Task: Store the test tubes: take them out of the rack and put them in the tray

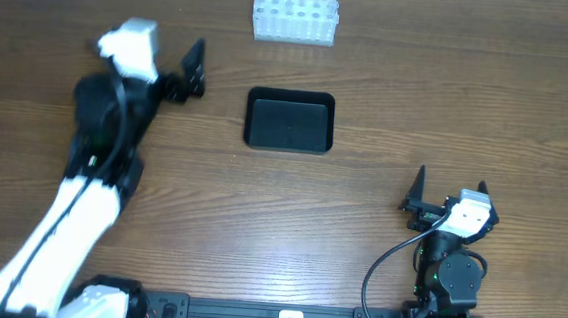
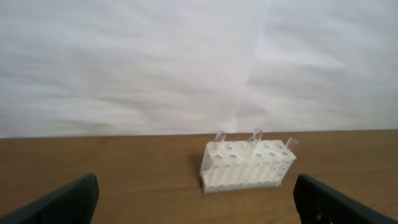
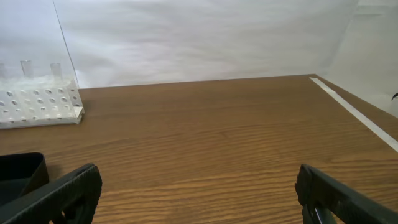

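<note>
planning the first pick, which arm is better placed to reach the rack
Likely left. The left gripper, open, faces the rack close by; the right gripper sits back near its base.

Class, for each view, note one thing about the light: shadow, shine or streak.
Top view: pale light patch on the table by the rack; the black tray barely shines. Left wrist view: a bright streak runs down the wall above the rack. Right wrist view: even light, no hard shadows.

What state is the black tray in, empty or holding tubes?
Empty: the black tray shows only bare floor from above; the test tubes stand upright in the rack.
</note>
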Motion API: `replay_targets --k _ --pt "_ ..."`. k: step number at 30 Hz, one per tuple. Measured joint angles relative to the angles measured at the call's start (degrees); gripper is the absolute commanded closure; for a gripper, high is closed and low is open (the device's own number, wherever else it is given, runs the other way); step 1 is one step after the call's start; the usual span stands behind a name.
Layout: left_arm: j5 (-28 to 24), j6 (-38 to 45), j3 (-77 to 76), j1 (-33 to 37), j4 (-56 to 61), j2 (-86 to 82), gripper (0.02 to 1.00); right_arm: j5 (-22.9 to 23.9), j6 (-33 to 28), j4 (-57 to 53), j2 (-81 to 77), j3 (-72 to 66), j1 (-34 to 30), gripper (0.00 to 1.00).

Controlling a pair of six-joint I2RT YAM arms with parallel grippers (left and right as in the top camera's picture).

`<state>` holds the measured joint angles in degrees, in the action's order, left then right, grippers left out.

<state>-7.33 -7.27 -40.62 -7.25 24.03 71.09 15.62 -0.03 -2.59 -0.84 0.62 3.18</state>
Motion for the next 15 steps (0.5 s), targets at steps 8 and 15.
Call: replay_targets --k 8,15 --pt "8.59 0.22 -27.08 -6.67 -17.22 23.93 0.02 0.0 0.0 0.0 0.0 0.0 0.0 0.009" --pt "12.59 0.22 -49.9 -8.85 -26.1 41.68 0.02 0.0 0.0 0.0 0.0 0.0 0.0 0.009"
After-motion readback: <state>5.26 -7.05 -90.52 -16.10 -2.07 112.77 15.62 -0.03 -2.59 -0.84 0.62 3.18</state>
